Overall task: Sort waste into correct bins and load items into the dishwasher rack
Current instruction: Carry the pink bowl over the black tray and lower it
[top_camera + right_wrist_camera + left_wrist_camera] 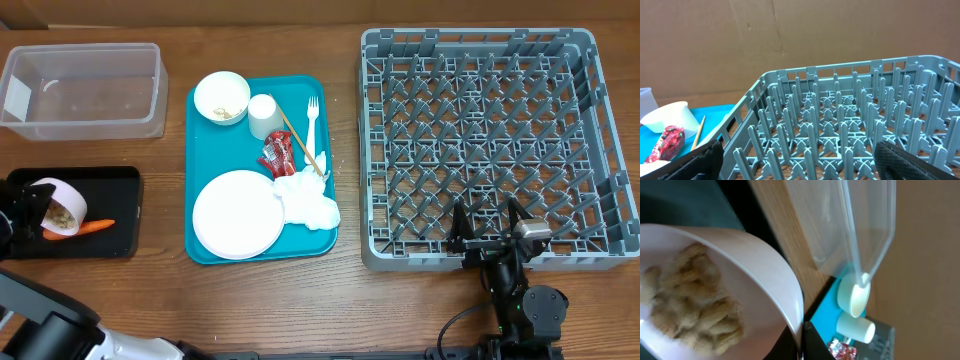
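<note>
Scrap-dumping step in hand, I judged: left gripper [35,205] clamped on rim of small white bowl [62,208], tipped on edge over black tray [120,215], beside orange carrot [97,226]. Beige grainy scraps [690,305] sat lumpy inside smooth bowl. Next move, I reckoned: steeper tilt or shake, then bowl to grey pegged rack [480,130]. Saw right gripper [490,232] jaws wide, empty, at rack's near wall. Crumpled red wrapper [277,155], soft white napkin [310,200] lay on teal tray [300,95].
</note>
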